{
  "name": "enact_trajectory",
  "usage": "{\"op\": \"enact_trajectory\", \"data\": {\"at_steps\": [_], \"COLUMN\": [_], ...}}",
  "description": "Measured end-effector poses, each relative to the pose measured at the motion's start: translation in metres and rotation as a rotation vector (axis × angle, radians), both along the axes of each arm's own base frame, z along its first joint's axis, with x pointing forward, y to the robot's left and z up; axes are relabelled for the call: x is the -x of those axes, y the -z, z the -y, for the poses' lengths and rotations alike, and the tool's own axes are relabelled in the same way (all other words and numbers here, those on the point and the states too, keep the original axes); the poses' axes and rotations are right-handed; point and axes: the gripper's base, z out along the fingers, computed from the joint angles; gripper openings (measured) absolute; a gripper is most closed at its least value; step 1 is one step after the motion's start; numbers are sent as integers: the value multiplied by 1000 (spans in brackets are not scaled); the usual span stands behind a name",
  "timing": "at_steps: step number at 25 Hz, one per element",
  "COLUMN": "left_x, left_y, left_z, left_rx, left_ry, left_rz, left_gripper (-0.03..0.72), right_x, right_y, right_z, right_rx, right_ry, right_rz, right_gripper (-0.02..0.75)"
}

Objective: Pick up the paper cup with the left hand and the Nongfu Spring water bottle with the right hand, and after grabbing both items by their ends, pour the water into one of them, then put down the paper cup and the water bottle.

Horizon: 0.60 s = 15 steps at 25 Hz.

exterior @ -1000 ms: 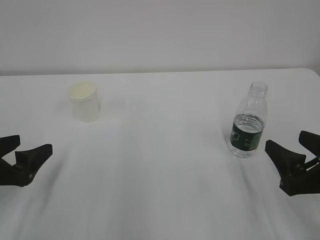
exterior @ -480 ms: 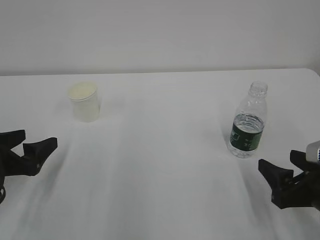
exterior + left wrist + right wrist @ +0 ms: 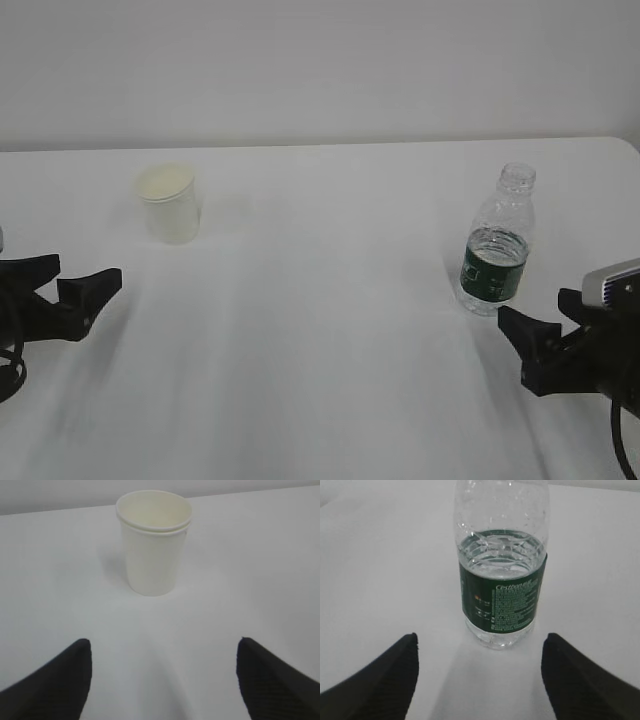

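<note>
Currently standing upright on the white tabletop (image 3: 330, 330): paper cup (image 3: 170, 203) far left, Nongfu Spring water bottle (image 3: 497, 243) right, part-filled with water (image 3: 501, 555), uncapped, well apart. Long axes vertical, so calling for level side-on approaches. Left hand (image 3: 72, 293) sitting near and below-left of cup, jaws spread wide, holding nothing; cup centred ahead between them in wrist view. Right hand (image 3: 535, 345) moving in nearer its target, just short of bottle's base, jaws also wide, empty; bottle centred ahead. Judging: pre-grasp.
</note>
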Motion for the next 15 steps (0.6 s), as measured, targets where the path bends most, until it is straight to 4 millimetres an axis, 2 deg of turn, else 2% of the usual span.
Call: {"op": "enact_trajectory", "data": {"at_steps": [10, 15], "left_x": [0, 0], "left_y": [0, 0], "left_z": [0, 1], "left_rx": [0, -1], "left_ry": [0, 11], "left_rz": [0, 0], "left_gripper": [629, 613], "right_x": [-14, -22], "right_y": [17, 17], "right_z": [-3, -4], "right_rx": [-6, -15], "right_ry": [5, 7], "right_rz": [-48, -33], "right_gripper": [619, 620]}}
